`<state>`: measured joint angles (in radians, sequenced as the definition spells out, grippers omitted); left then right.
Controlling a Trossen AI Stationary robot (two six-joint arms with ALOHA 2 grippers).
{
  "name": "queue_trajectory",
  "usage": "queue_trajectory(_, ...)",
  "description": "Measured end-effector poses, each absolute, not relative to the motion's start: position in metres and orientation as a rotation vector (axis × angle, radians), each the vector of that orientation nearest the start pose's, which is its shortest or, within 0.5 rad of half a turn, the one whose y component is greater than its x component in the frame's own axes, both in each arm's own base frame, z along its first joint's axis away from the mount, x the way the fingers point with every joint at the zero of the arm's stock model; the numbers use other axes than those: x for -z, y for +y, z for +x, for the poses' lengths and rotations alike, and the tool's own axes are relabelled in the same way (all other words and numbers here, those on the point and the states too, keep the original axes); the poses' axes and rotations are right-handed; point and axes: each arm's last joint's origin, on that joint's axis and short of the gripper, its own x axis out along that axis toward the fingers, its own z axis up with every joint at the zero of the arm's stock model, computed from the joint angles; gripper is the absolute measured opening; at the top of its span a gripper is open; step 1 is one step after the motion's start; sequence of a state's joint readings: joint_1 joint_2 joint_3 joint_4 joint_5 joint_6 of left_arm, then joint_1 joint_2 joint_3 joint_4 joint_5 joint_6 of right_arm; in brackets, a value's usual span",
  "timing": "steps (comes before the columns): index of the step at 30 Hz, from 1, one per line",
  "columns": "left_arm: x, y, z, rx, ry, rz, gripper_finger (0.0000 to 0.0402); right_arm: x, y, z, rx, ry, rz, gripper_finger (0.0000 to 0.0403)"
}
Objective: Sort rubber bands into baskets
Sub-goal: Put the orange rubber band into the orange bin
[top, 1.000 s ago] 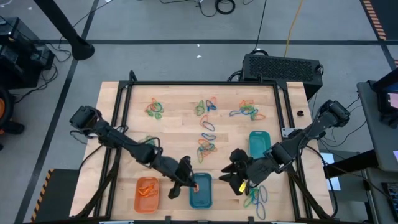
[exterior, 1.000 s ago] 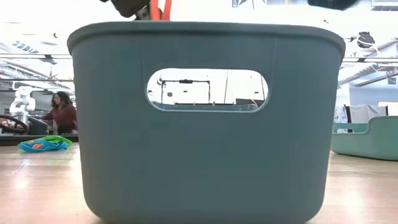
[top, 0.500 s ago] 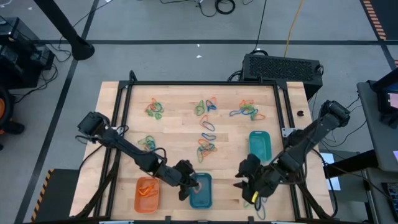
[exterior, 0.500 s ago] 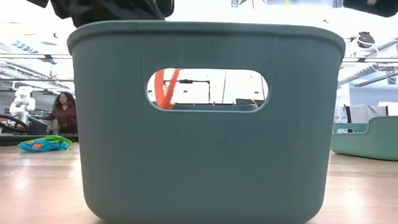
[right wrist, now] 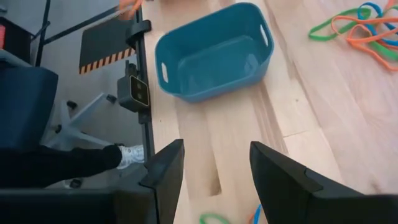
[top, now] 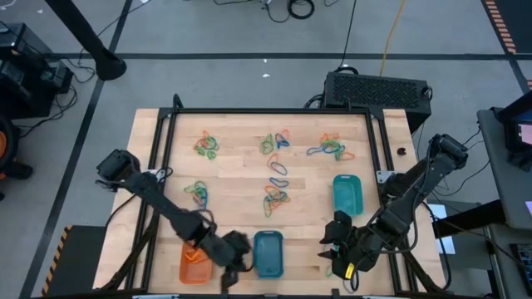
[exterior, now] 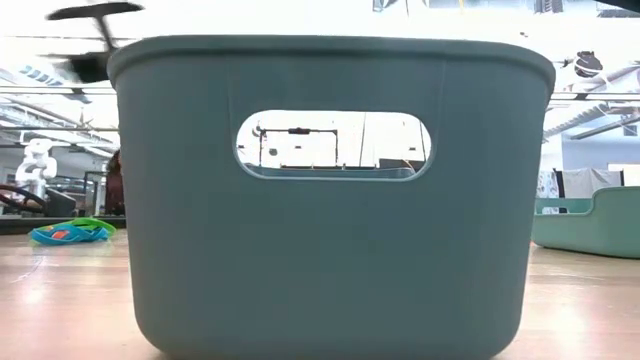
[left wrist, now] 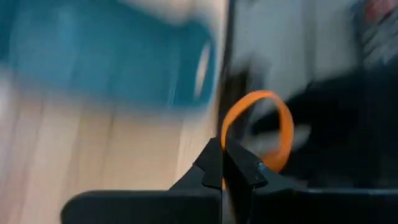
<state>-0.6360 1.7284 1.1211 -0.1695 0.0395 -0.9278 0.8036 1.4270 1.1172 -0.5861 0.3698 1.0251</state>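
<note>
My left gripper (top: 230,270) hangs near the table's front edge, between the orange basket (top: 196,260) and the blue basket (top: 268,254). It is shut on an orange rubber band (left wrist: 256,130). My right gripper (top: 334,249) stands open with nothing between its fingers, to the right of the blue basket (right wrist: 214,53) and over a few loose bands (right wrist: 214,218). The teal basket (top: 347,194) sits at the right. Piles of orange, blue and green rubber bands (top: 274,198) lie across the middle and far part of the table. My left gripper pinches the orange rubber band by one spot on its loop (left wrist: 225,163) between its two shut fingertips. The fingers slant down toward the table's near edge. The rest of the loop stands out beyond the tips, clear of the table.
A black frame (top: 266,112) runs around the wooden table. More band piles lie at the far left (top: 206,145), far middle (top: 274,143) and far right (top: 328,149). In the low view the blue basket (exterior: 330,190) fills the front and hides most of the table.
My left gripper has swung from above the blue basket toward the table's left and near edge, rolling as it went, with the orange band still in its shut fingers. My right gripper has moved toward the near edge, staying open.
</note>
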Motion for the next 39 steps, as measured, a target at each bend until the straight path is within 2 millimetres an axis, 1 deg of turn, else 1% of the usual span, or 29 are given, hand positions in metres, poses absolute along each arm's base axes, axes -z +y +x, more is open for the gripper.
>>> queue_trajectory(3, -0.199, -0.224, 0.267, 0.172, 1.219, -0.608, 0.0001, -0.273, 0.203, 0.211, 0.021, 0.852, 0.465, 0.0175)
queue_trajectory(6, -0.197, -0.232, 0.245, 0.122, 1.369, -0.607, 0.0001, -0.273, 0.201, 0.213, 0.043, 0.835, 0.464, 0.0175)
queue_trajectory(10, -0.199, -0.244, 0.228, 0.157, 1.412, -0.573, 0.0001, -0.274, 0.198, 0.215, 0.070, 0.812, 0.460, 0.0175)
queue_trajectory(12, -0.199, -0.246, 0.222, 0.143, 1.428, -0.558, 0.0001, -0.274, 0.197, 0.217, 0.076, 0.810, 0.463, 0.0175)
queue_trajectory(17, -0.196, -0.240, 0.210, 0.037, 1.509, -0.483, 0.0001, -0.274, 0.194, 0.220, 0.089, 0.797, 0.483, 0.0175)
queue_trajectory(20, -0.193, -0.231, 0.201, -0.075, 1.588, -0.430, 0.0001, -0.275, 0.192, 0.223, 0.095, 0.791, 0.491, 0.0175)
queue_trajectory(23, -0.192, -0.229, 0.199, -0.093, 1.606, -0.410, 0.0001, -0.275, 0.191, 0.224, 0.099, 0.786, 0.497, 0.0175)
queue_trajectory(29, -0.192, -0.229, 0.200, -0.069, 1.605, -0.397, 0.0006, -0.276, 0.189, 0.227, 0.103, 0.775, 0.507, 0.0175)
queue_trajectory(33, -0.193, -0.230, 0.201, -0.050, 1.592, -0.404, 0.0031, -0.276, 0.187, 0.229, 0.104, 0.773, 0.495, 0.0175)
queue_trajectory(39, -0.193, -0.231, 0.205, -0.041, 1.563, -0.417, 0.0084, -0.276, 0.183, 0.232, 0.108, 0.770, 0.470, 0.0175)
